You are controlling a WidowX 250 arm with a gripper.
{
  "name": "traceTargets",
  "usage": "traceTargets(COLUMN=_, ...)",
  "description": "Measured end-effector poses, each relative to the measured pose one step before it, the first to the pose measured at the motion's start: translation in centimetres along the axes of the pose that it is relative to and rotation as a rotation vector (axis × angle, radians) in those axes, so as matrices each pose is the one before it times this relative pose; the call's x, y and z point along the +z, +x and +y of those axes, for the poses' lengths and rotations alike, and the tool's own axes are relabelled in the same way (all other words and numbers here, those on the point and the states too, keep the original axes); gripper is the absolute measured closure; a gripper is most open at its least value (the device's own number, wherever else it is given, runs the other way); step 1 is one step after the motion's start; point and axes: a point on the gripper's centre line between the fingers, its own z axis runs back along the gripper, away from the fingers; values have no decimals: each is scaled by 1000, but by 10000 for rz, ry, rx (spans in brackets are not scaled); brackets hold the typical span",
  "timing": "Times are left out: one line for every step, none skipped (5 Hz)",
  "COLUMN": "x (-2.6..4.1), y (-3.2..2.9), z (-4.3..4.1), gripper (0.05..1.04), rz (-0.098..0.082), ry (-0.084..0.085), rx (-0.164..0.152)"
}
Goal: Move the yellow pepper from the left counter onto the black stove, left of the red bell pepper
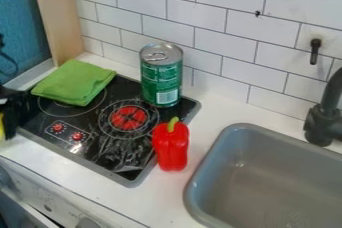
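Gripper: the black gripper (12, 109) is hanging at the far left of the view, over the left corner of the stove, near the green cloth.
Jaws: they are not showing clearly enough to tell whether they are spread or pressed together.
Yellow thing: a small piece of something yellow (2, 126) is showing at the left edge, right by the gripper; whether it is being held, I cannot tell.
Green cloth: the folded cloth (73, 83) is lying over the rear left part of the stove, partly covering a burner ring.
Stove: the black cooktop (107, 154) with a grey rim is sitting on the white tabletop (100, 187); two red dials (58, 127) are showing near its front left, and a red burner (129, 118) nearer its middle.
Can: the green can (160, 79) is standing upright at the rear right of the stove, its silver pull-tab lid facing up.
Red pepper: the pepper (172, 147) is standing by the stove's right edge, its green stem pointing up, between the stove and the sink.
Sink: the grey basin (267, 172) is filling the lower right, with a black faucet (325, 122) rising behind it.
Wall: white tiles (224, 27) are running along the back, a black hook (314, 52) sticking out above the sink.
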Motion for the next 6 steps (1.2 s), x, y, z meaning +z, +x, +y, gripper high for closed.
traceTargets(x=2423, y=-8, z=-1499, gripper=261, rz=-881, ry=-312, rx=-616)
traceTargets(x=3024, y=81, z=-2419, gripper=261, rz=-891, ry=-394, rx=-954)
traceTargets(x=423, y=-714, z=-3079, gripper=261, rz=-135, ry=-575, rx=-1198)
traceTargets(x=-99, y=-127, z=-4122, gripper=261, rz=43, ry=-720, rx=-1552)
traceTargets(x=-314, y=-217, z=-1501, gripper=261, rz=108, ry=-280, rx=-424)
traceTargets(x=-1311, y=-69, z=-975, gripper=261, rz=302, ry=-542, rx=-445)
